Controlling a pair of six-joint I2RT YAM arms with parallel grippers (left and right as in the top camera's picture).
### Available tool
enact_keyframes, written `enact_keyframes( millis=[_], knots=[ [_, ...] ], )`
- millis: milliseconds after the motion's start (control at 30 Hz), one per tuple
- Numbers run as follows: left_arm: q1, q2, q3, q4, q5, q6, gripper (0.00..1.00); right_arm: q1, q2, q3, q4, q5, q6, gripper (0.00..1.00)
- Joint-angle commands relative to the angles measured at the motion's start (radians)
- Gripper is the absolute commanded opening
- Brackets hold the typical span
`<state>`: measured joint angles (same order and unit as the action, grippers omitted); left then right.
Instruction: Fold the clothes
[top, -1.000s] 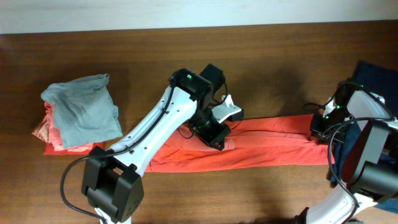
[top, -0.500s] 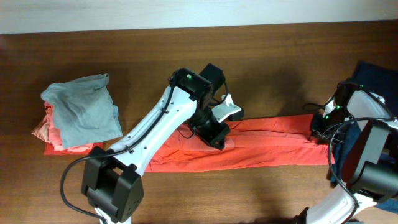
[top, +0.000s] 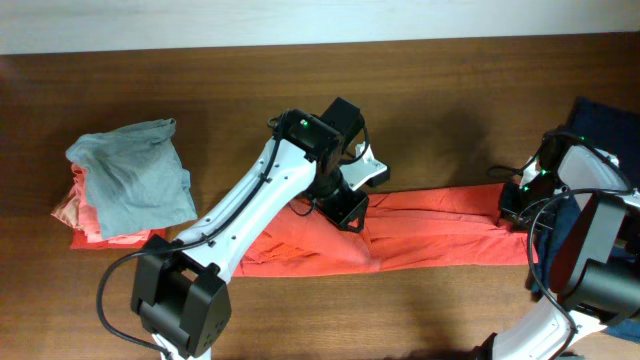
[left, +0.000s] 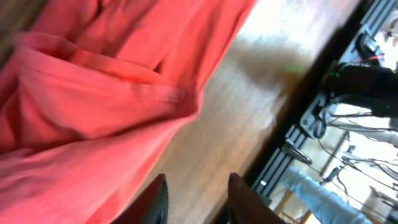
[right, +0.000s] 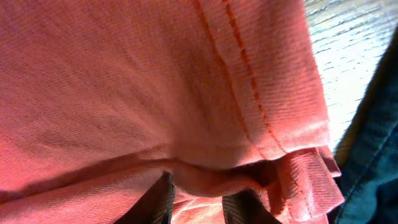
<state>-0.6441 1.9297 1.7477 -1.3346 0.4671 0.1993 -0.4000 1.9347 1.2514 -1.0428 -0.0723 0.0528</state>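
A long coral-red shirt (top: 440, 235) lies stretched in a band across the middle of the table. My left gripper (top: 350, 208) hovers over the band's left half. In the left wrist view the left gripper (left: 196, 180) is open, with only bare wood between its fingers and the red cloth (left: 93, 93) off to the upper left. My right gripper (top: 514, 205) is at the band's right end. The right wrist view shows the right gripper (right: 200, 186) part open at a rolled fold of the red shirt (right: 155, 81).
A pale grey shirt (top: 132, 178) tops a pile of coral-red clothes (top: 82, 215) at the left. A dark navy garment (top: 600, 120) lies at the right edge, beside the right arm. The wooden table (top: 450, 110) shows behind the band.
The left gripper has opened and let go of the red cloth, moving slightly. The fold it held has dropped and spread flatter. The right gripper has not moved.
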Motion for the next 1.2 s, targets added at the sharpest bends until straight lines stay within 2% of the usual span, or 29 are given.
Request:
enact_keyframes(
  millis=[0, 100, 233, 300, 433, 567, 1000, 1067, 1100, 1167],
  knots=[
    [0.003, 0.002, 0.002, 0.023, -0.077, -0.009, 0.34, 0.001, 0.008, -0.007, 0.0, -0.003, 0.008, 0.31],
    [0.027, 0.001, 0.002, 0.058, -0.182, -0.071, 0.34, 0.001, 0.008, -0.007, 0.0, -0.003, 0.008, 0.31],
    [0.105, 0.002, 0.002, 0.108, -0.249, -0.083, 0.37, 0.001, 0.008, -0.007, 0.001, -0.003, 0.008, 0.31],
    [0.156, 0.003, 0.002, 0.133, -0.253, -0.083, 0.43, 0.001, 0.008, -0.007, 0.001, -0.003, 0.008, 0.31],
    [0.272, 0.034, 0.002, 0.181, -0.237, -0.108, 0.47, 0.001, 0.008, -0.007, 0.001, -0.007, 0.008, 0.31],
    [0.34, 0.106, 0.002, 0.177, -0.218, -0.107, 0.47, 0.001, 0.008, -0.007, 0.0, -0.007, 0.008, 0.31],
    [0.368, 0.332, 0.002, 0.125, -0.232, -0.093, 0.47, 0.001, 0.008, -0.007, 0.0, -0.007, 0.008, 0.31],
    [0.369, 0.345, 0.002, 0.117, -0.237, -0.094, 0.41, 0.001, 0.008, -0.007, 0.0, -0.007, 0.008, 0.31],
    [0.368, 0.349, 0.002, 0.103, -0.256, -0.094, 0.29, 0.001, 0.008, -0.007, 0.0, -0.007, 0.008, 0.31],
    [0.368, 0.349, 0.002, 0.089, -0.275, -0.094, 0.16, 0.001, 0.008, -0.007, 0.0, -0.006, 0.008, 0.31]
  ],
)
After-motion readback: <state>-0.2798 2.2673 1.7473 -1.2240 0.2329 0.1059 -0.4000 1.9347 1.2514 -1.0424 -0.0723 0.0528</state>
